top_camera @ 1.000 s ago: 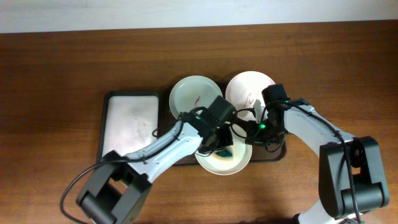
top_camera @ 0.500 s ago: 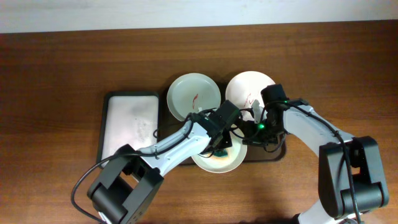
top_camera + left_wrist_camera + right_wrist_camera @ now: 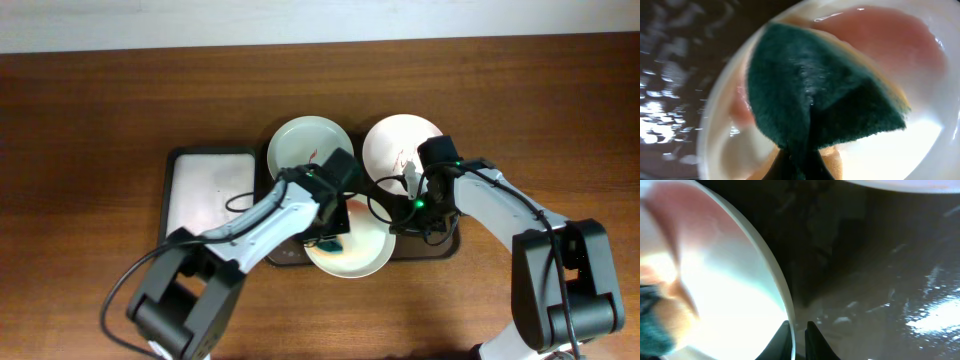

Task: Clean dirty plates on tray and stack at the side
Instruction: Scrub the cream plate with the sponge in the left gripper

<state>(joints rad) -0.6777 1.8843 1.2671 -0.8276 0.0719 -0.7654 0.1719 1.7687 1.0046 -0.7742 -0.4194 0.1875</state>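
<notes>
Early, I judge: one of three under way | my left claw (image 3: 336, 222) pinches sponge (image 3: 815, 85) onto near plate (image 3: 365, 258), tray (image 3: 447, 243) 6 o'clock | right claw (image 3: 799, 330) narrow, nipping its rim | green plate (image 3: 300, 150) 11 o'clock, white plate (image 3: 395, 140) 1 o'clock: red-smeared, unwiped | nothing stacked on table (image 3: 100, 100)

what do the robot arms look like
The left arm and right arm match: white shells on the long links, black joints and bulky black bases. Thin black cables loop near the wrists. A green light glows on the right one.
</notes>
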